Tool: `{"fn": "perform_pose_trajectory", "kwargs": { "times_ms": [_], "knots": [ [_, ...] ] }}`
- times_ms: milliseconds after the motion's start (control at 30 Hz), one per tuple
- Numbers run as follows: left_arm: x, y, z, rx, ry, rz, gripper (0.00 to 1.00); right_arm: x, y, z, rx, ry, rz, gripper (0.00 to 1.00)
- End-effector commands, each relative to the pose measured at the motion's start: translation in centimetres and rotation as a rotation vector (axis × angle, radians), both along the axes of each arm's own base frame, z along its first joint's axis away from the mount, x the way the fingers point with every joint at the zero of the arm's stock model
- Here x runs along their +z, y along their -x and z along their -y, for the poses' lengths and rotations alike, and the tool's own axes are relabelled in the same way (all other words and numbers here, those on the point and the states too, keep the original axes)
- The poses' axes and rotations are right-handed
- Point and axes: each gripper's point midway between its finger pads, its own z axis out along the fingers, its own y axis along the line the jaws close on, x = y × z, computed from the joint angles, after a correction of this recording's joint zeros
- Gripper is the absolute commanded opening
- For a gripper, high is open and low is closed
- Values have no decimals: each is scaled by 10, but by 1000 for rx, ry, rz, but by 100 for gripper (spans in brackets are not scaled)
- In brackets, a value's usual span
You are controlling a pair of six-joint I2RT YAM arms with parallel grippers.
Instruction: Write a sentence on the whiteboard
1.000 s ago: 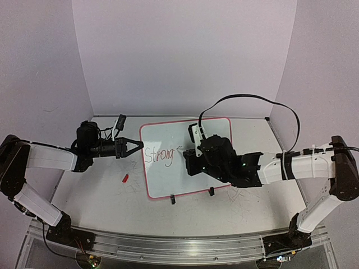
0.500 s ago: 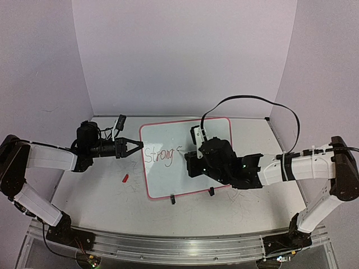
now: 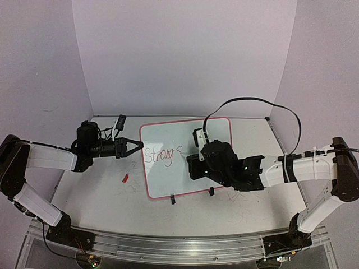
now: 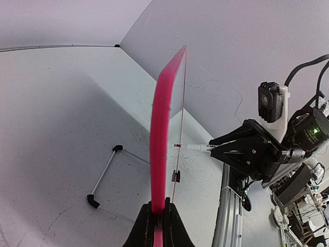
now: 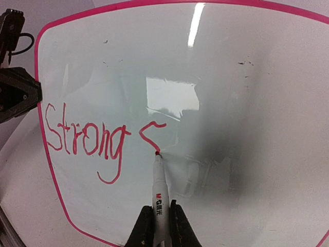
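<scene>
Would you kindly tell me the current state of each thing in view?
whiteboard: left edge clamped by left gripper.
sentence: unfinished, "Strong" plus a started "s".
marker: uncapped, tip touching the whiteboard.
left gripper: shut on whiteboard.
right gripper: shut on marker.
red cap: loose, left of whiteboard.

Tabletop (image 3: 101, 196): matte grey-white surface carrying faint grey scuff scribbles (image 4: 194, 165). 1 small red object (image 3: 125, 178) lies flat on its left half. 3 plain lavender walls (image 3: 185, 56) enclose back and sides. An aluminium rail (image 3: 168, 246) spans the near edge.
</scene>
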Motion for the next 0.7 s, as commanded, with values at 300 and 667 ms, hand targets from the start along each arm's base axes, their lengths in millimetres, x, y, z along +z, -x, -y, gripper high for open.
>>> {"fn": "perform_pose_trajectory", "kwargs": {
  "times_ms": [300,667],
  "knots": [
    [12,0,6,-20,5,52,0,-2,-3,-12,-1,14,7,0],
    [13,0,5,-18,5,54,0,32,2,5,-7,-54,68,0]
  ]
}}
